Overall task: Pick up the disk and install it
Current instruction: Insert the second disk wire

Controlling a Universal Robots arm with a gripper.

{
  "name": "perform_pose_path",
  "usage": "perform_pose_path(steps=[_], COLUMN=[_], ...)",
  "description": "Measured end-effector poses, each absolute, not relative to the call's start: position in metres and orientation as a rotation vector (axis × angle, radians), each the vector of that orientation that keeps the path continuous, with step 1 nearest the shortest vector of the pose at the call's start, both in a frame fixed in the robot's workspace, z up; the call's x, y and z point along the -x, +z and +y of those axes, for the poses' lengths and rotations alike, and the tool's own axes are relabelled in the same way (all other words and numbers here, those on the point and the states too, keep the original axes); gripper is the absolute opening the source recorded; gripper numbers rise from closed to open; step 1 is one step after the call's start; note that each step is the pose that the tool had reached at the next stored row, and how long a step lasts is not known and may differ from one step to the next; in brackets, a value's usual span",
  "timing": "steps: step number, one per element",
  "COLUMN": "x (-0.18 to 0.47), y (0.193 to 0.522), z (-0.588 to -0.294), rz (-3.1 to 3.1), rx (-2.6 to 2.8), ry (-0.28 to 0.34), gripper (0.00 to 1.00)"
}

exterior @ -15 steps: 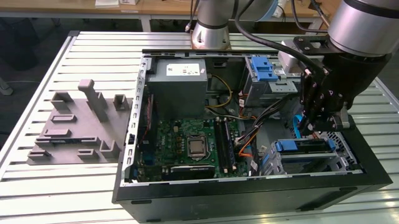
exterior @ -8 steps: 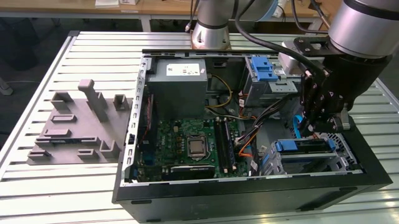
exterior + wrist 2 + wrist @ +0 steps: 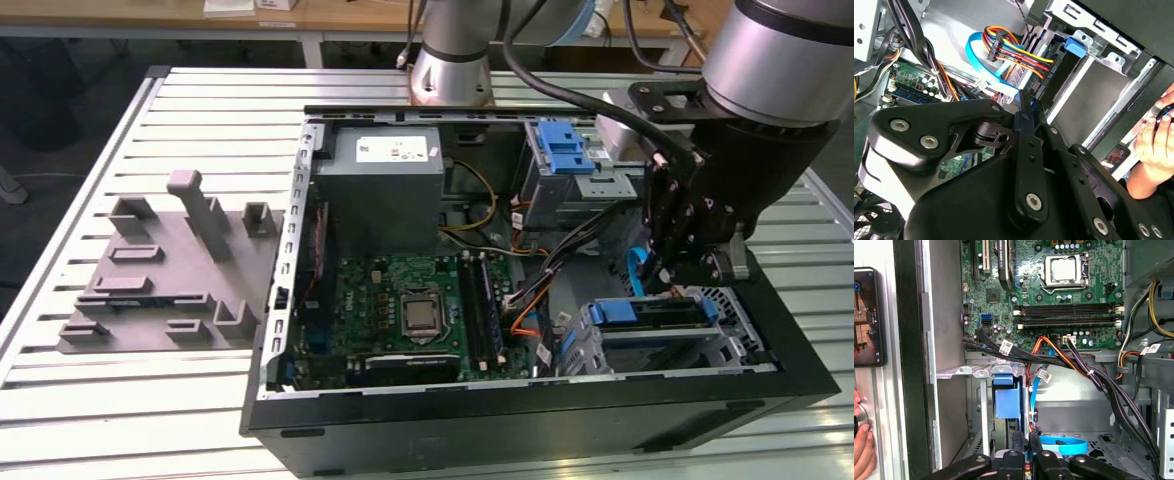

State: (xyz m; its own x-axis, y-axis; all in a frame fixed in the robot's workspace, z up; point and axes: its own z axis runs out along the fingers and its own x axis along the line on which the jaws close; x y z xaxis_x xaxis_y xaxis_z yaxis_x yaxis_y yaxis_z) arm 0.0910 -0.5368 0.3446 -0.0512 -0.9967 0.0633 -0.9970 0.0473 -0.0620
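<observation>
A slatted metal table (image 3: pixel 80 400) carries an open black computer case (image 3: pixel 534 425), which lies on its side towards the table's edge on the exterior view's right. The robot arm (image 3: pixel 787 60) comes in over that same side of the case. A grey moulded fixture (image 3: pixel 160 270) sits on the table just beside the case wall, on the exterior view's left.

Inside the case, a grey power supply box (image 3: pixel 387 180) fills the far corner, and the green motherboard (image 3: pixel 400 310) lies below it towards the near wall. A blue latch on a silver cage (image 3: pixel 561 150) stands along the far wall.

The disk (image 3: pixel 661 318) sits in the drive cage at the case's near corner on the exterior view's right. The blue front of its carrier (image 3: pixel 1005 402) faces the camera in the first wrist view.

The gripper (image 3: pixel 681 275) hangs just above the disk, and it is clenched, but I cannot tell whether it touches the disk.

Black cable bundles (image 3: pixel 1089 375) and orange wires cross the space between motherboard and cage, and a flat blue cable (image 3: pixel 1064 445) loops close beside the gripper (image 3: pixel 1026 440). In the second wrist view, coloured wires (image 3: pixel 1014 52) plug in at the cage.

A person's hand (image 3: pixel 1154 145) rests outside the case wall, and a phone (image 3: pixel 866 315) lies there too.
</observation>
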Motion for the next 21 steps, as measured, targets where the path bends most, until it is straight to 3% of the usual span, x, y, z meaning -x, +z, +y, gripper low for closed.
perform_pose_path(steps=[21], x=[-0.0918], y=[0.3425], z=[-0.5385], rz=[-2.271], rx=[-2.162], ry=[0.139], gripper=[0.16])
